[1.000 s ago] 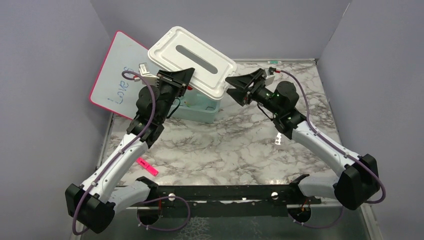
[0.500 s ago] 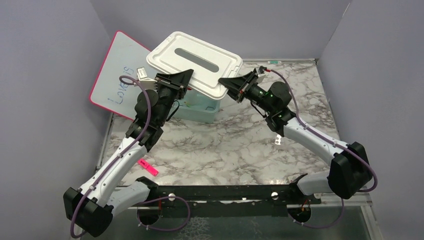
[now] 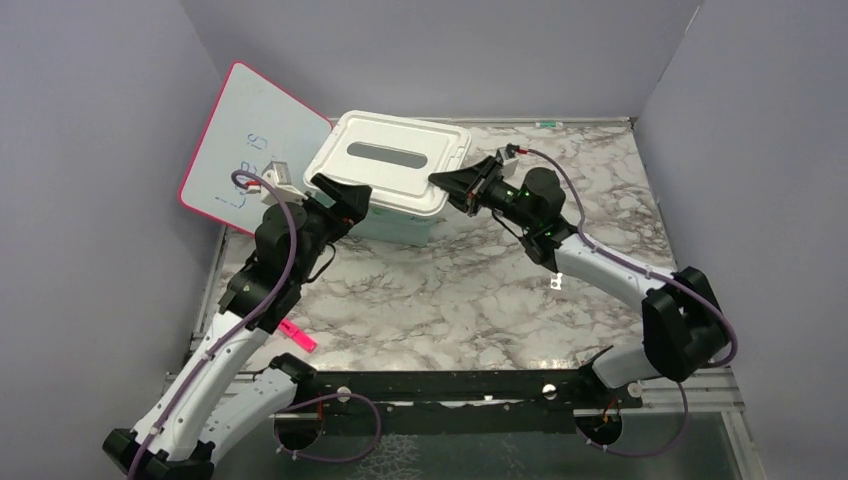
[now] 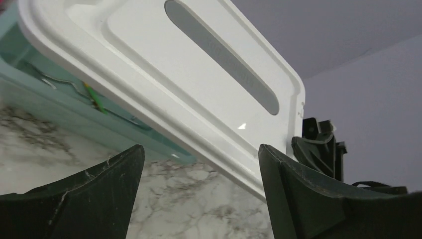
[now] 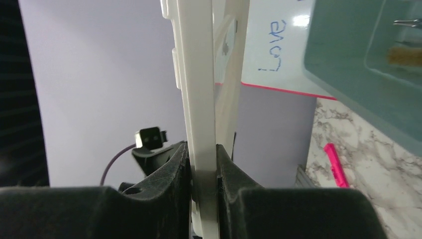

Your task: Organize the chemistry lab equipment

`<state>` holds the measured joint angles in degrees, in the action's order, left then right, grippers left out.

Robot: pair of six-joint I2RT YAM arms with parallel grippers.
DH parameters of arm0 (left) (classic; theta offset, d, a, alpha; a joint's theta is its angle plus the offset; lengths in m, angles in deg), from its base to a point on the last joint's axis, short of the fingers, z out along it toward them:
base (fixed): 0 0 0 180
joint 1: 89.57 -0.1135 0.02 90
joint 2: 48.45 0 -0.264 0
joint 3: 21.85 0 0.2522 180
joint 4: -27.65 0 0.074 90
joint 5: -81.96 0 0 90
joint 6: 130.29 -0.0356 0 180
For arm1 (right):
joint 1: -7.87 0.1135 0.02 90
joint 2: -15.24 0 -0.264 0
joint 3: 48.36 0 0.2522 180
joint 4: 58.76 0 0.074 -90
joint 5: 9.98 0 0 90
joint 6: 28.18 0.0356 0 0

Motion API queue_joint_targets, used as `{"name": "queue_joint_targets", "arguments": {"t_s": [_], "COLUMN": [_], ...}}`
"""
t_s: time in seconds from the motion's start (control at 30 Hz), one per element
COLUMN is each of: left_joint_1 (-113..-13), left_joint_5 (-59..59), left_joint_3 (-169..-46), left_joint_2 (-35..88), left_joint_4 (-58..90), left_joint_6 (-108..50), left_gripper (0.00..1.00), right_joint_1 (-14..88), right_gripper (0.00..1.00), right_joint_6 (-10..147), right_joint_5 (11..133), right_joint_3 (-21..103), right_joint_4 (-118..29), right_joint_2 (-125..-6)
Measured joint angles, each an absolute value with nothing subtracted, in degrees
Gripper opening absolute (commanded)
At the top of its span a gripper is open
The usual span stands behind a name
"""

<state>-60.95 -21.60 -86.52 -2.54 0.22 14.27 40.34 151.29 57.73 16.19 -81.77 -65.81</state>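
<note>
A white lid (image 3: 395, 165) with a long slot lies tilted over the pale green bin (image 3: 398, 229) at the back of the table. My right gripper (image 3: 447, 186) is shut on the lid's right rim, and the rim (image 5: 201, 99) stands pinched between its pads. Just short of the bin's near left corner, my left gripper (image 3: 343, 202) is open and holds nothing. Through the gap under the lid (image 4: 199, 74), thin metal tongs (image 4: 52, 83) and a green-tipped stick (image 4: 94, 97) show inside the bin. The rest of the chemistry lab equipment is hidden.
A pink-edged whiteboard (image 3: 250, 150) with blue writing leans against the left wall behind the bin. A pink marker (image 3: 297, 335) lies on the marble table near the left arm. Grey walls enclose the table at the back and sides.
The lid came down from a raised tilt towards the bin. My right gripper shut on its right rim. My left gripper let go of the lid, opened and drew back.
</note>
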Motion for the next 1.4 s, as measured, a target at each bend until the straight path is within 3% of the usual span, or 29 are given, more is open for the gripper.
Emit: {"name": "queue_joint_targets", "arguments": {"t_s": [0.23, 0.63, 1.4], "left_joint_1": [-60.97, -60.97, -60.97], "left_joint_5": [-30.54, -37.88, -37.66], "left_joint_3": [-91.46, -96.14, -95.9], "left_joint_2": [-7.33, -5.51, -2.61], "left_joint_4": [-12.64, -16.35, -17.1], "left_joint_6": [1.73, -7.65, -9.31], "left_gripper": [0.88, 0.88, 0.88], "right_joint_1": [40.45, 42.09, 41.35], "right_gripper": [0.01, 0.01, 0.01], "right_joint_6": [148.16, 145.08, 142.17], "right_joint_5": [57.12, 56.68, 59.13], "right_joint_3": [21.52, 27.49, 25.63], "right_joint_4": [-82.69, -84.28, -79.78], "right_joint_2": [-76.35, -89.05, -86.84]}}
